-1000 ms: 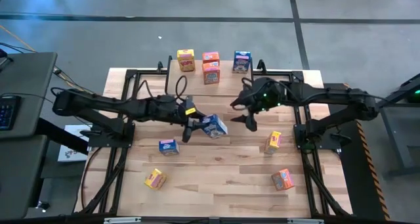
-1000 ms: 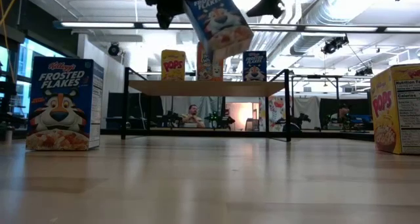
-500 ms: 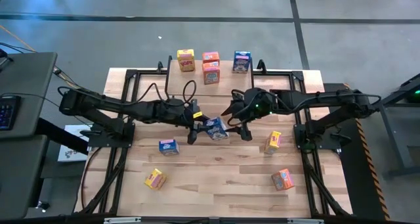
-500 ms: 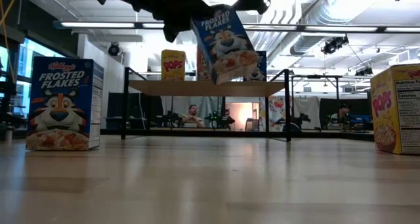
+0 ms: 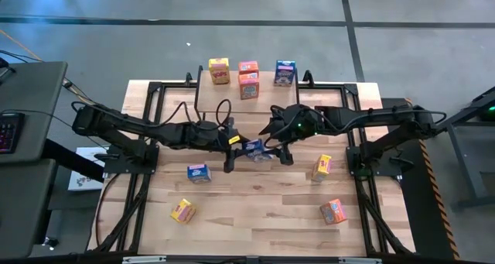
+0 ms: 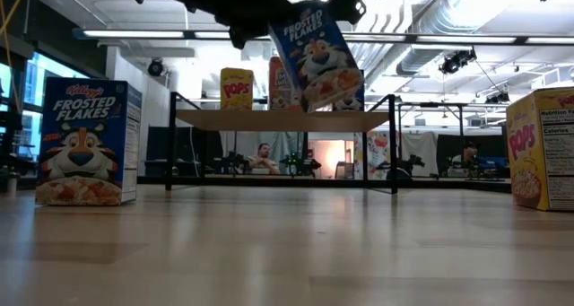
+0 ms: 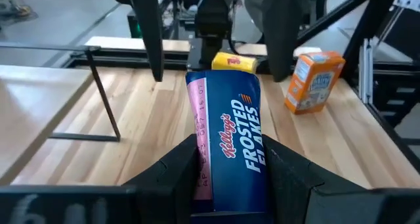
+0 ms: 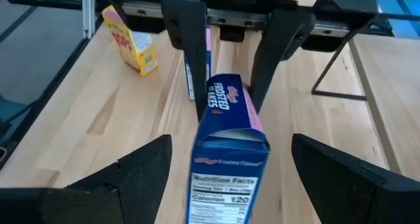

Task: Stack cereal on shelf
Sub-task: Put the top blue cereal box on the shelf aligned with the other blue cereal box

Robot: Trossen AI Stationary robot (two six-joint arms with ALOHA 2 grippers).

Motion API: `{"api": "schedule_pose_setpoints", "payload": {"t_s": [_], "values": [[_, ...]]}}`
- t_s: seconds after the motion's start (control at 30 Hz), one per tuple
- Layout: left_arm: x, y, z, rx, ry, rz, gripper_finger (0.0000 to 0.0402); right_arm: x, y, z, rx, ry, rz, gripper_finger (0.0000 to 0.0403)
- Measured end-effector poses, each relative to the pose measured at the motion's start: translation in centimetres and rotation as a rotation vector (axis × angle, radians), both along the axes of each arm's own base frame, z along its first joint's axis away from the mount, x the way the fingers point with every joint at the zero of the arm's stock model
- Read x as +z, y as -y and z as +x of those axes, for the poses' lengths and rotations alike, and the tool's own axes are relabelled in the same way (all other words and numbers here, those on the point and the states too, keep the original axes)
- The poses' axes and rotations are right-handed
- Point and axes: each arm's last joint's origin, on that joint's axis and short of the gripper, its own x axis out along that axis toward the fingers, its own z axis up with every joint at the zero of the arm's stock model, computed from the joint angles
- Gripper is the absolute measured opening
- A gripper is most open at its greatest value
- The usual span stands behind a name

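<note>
My left gripper (image 7: 226, 184) is shut on a blue Frosted Flakes cereal box (image 5: 254, 149), which hangs in the air above the middle of the table. My right gripper (image 8: 226, 178) is open. Its fingers stand well apart on either side of the box's free end (image 8: 228, 152) and touch nothing. The shelf (image 5: 267, 94) stands at the table's far edge. On it are a yellow box (image 5: 219, 70), two orange boxes (image 5: 248, 84) and a blue box (image 5: 285, 73). My left gripper pinches the end of the box (image 7: 226, 175) that faces its arm between its two fingers. The fingers come nearly level from the table's left and lie along the box. The box is lifted clear of the table and tilted, its free end (image 6: 334, 91) lower.
Loose boxes stand on the table: a blue one (image 5: 198, 173), a yellow one (image 5: 182, 210), another yellow one (image 5: 322, 167) and an orange one (image 5: 333, 210). A black metal frame (image 5: 147, 140) runs along the table's sides.
My left gripper has carried the box toward the table's right and a little down, and the box has turned slightly. My right gripper, still open, has come toward the table's left and near edge until its fingers flank the box's free end.
</note>
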Motion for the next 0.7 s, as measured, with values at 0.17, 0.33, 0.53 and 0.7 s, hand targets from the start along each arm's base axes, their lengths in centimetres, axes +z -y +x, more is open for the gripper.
{"api": "schedule_pose_setpoints", "payload": {"t_s": [0.17, 0.33, 0.53, 0.7], "values": [[0.0, -0.1, 0.0, 0.032, 0.008, 0.011, 0.0136, 0.0, 0.0, 0.0, 0.003, -0.001, 0.002, 0.0307], [0.3, -0.1, 0.1, 0.030, 0.029, 0.017, 0.0136, 0.0, 0.0, 0.0, -0.006, 0.000, -0.003, 0.0307], [0.5, -0.1, 0.2, 0.025, 0.058, 0.031, 0.0136, 0.0, 0.0, 0.0, -0.012, 0.001, -0.007, 0.0307], [1.0, -0.1, 0.3, 0.025, 0.106, 0.028, 0.0136, 0.1, 0.0, 0.1, -0.018, 0.010, 0.000, 0.0307]]}}
